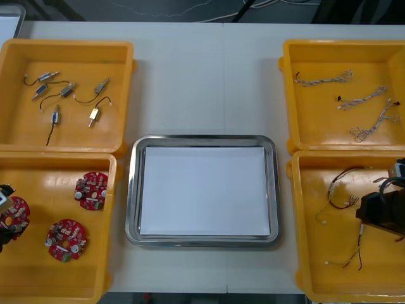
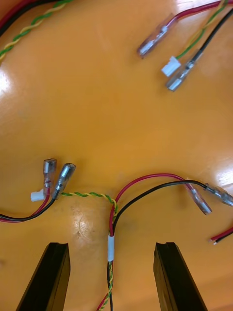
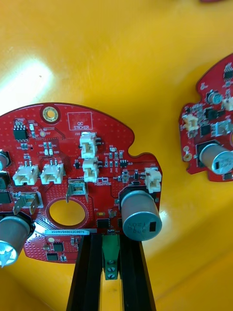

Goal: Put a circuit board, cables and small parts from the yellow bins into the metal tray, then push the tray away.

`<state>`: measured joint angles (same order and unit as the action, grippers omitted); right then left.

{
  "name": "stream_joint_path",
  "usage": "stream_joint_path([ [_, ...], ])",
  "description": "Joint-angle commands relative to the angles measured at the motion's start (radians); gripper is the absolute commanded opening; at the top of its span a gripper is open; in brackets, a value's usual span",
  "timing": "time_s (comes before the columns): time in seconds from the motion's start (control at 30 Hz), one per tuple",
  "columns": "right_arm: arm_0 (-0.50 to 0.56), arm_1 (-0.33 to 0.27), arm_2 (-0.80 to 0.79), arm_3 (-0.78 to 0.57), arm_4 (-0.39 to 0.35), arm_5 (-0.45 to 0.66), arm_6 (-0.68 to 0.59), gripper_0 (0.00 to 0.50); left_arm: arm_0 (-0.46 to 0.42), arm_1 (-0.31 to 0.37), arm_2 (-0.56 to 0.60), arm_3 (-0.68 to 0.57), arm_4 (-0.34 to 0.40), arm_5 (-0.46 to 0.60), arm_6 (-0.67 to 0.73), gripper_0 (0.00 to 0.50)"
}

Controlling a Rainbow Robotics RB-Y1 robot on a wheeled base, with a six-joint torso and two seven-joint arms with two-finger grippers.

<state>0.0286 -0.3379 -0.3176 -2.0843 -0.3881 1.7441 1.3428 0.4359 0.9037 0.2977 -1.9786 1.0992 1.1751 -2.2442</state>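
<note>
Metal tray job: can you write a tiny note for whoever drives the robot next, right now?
Left gripper: jaws shut on a circuit board in the near left bin.
Right gripper: jaws open, either side of a red and yellow cable in the near right bin.
Metal tray: white inside, nothing in it yet.
Small metal parts lie in the far left bin.
Left: load board, cables, parts, then push the tray away.
</note>
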Motion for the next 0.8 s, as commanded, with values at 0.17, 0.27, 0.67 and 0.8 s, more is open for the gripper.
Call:
stream_joint_path([
  [0.17, 0.037, 0.01, 0.029, 0.027, 0.009, -0.04, 0.036, 0.5, -0.098, 0.034, 0.034, -0.085, -0.013, 0.115, 0.282, 0.0],
  [0.27, 0.039, 0.011, 0.032, 0.049, 0.006, -0.057, 0.041, 0.5, -0.12, 0.038, 0.034, -0.112, -0.019, 0.152, 0.344, 0.0],
  [0.67, 0.039, 0.016, 0.043, 0.089, 0.009, -0.087, 0.05, 0.5, -0.198, 0.047, 0.034, -0.281, -0.053, 0.364, 0.64, 0.0],
  [0.8, 0.039, 0.023, 0.043, 0.095, 0.011, -0.09, 0.05, 0.5, -0.23, 0.05, 0.023, -0.332, -0.058, 0.429, 0.727, 0.0],
])
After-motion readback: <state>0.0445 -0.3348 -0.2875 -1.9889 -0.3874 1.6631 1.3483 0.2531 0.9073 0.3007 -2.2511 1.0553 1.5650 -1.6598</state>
